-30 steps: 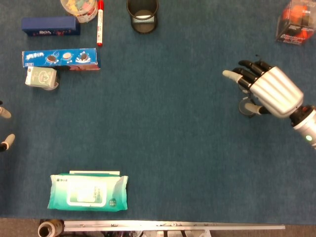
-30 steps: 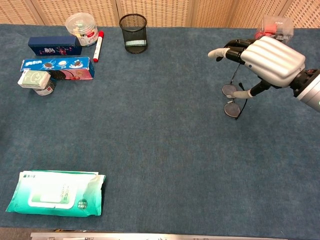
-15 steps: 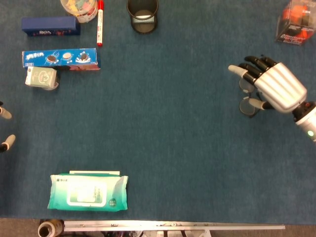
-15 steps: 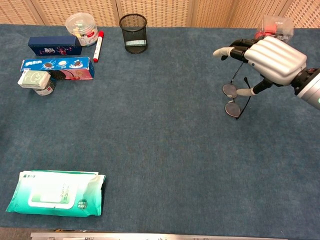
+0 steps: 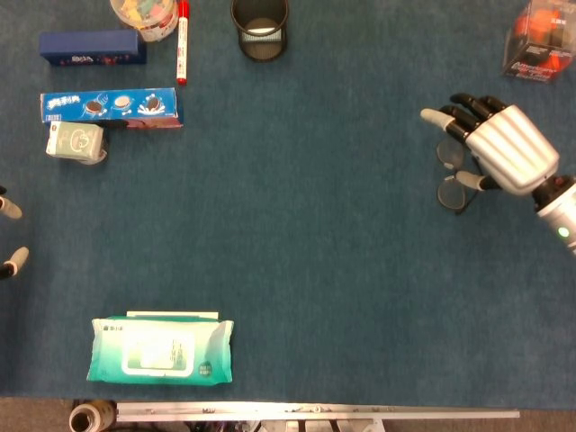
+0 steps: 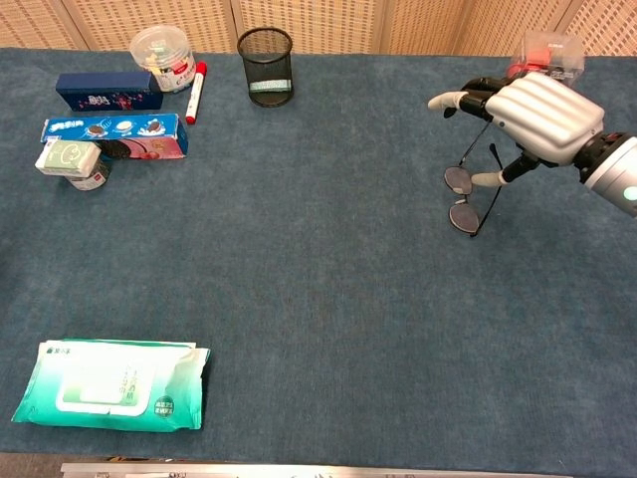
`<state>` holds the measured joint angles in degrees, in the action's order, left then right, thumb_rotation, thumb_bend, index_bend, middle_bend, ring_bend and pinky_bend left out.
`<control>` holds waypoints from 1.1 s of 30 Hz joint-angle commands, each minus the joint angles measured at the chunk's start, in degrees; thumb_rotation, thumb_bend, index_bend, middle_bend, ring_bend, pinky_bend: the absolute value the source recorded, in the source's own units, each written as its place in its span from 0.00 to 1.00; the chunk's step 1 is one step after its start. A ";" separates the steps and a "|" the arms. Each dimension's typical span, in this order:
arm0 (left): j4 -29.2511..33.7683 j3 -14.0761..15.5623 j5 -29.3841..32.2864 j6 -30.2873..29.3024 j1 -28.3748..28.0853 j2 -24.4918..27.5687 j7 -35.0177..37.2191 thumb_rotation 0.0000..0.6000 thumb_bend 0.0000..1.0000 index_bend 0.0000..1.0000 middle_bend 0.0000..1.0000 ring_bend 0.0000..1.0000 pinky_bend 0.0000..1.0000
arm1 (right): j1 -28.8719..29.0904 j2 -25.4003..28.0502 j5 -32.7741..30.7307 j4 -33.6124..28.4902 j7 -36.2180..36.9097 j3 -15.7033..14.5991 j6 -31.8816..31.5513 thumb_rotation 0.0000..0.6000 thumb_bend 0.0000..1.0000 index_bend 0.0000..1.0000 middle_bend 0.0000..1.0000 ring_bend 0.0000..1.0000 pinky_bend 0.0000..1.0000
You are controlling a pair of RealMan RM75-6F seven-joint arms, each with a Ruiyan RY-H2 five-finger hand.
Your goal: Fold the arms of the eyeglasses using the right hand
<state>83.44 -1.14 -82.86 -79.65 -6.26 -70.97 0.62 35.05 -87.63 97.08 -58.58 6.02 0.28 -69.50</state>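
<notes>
A blue table point(image 6: 328, 299) carries a wipes pack point(image 6: 109, 398) near the front left, a cookie box point(image 6: 114, 131) and mesh cup point(image 6: 266, 65) at the back. The right hand point(image 6: 532, 115) hovers released, fingers spread, over the glasses point(image 6: 468, 199), arms unfolded. The left hand's fingertips point(image 5: 9, 234) barely show; its state is unclear.

Blue-carpeted table point(image 6: 328, 299) with objects along its edges

At far left lie a navy box point(image 6: 103, 91), a cookie box point(image 6: 112, 130), a small carton point(image 6: 72, 159), a clear tub point(image 6: 162, 56) and a red marker point(image 6: 195, 90); a mesh cup point(image 6: 266, 66) stands nearby, wet wipes point(image 6: 109, 398) at near left, eyeglasses point(image 6: 468, 197) and what seems a clear plastic box point(image 6: 549, 50) at right.
</notes>
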 commanded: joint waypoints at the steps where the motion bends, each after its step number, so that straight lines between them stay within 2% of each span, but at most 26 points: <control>1: -0.10 0.02 0.03 0.05 0.01 -0.04 0.09 1.00 0.18 0.42 0.28 0.26 0.45 | 0.32 -0.66 -0.35 1.02 0.60 0.06 0.46 1.00 0.09 0.18 0.29 0.18 0.34; 12: -0.67 0.11 0.20 0.27 0.13 -0.24 0.73 1.00 0.18 0.42 0.28 0.26 0.45 | 1.06 -2.11 -0.94 3.56 1.93 -0.09 1.34 1.00 0.09 0.18 0.29 0.18 0.34; 23: -0.50 -0.01 0.06 0.30 -0.03 -0.17 0.59 1.00 0.18 0.42 0.28 0.26 0.45 | 0.94 -0.77 0.29 1.16 2.91 -0.65 -1.22 1.00 0.09 0.18 0.29 0.18 0.34; 28: -0.25 -0.02 0.05 0.39 -0.12 -0.10 0.28 1.00 0.18 0.42 0.28 0.26 0.45 | 1.41 -0.41 2.74 2.22 3.05 -0.92 -4.46 1.00 0.09 0.18 0.29 0.18 0.34; 33: 0.01 -0.11 0.15 0.36 -0.14 0.00 0.07 1.00 0.18 0.42 0.28 0.26 0.45 | 2.10 -1.69 6.34 7.56 2.45 -1.44 -9.39 1.00 0.15 0.18 0.29 0.18 0.34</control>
<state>83.44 -1.24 -82.71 -79.29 -6.40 -70.97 0.69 36.77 -88.67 101.87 -53.11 8.70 -0.85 -76.96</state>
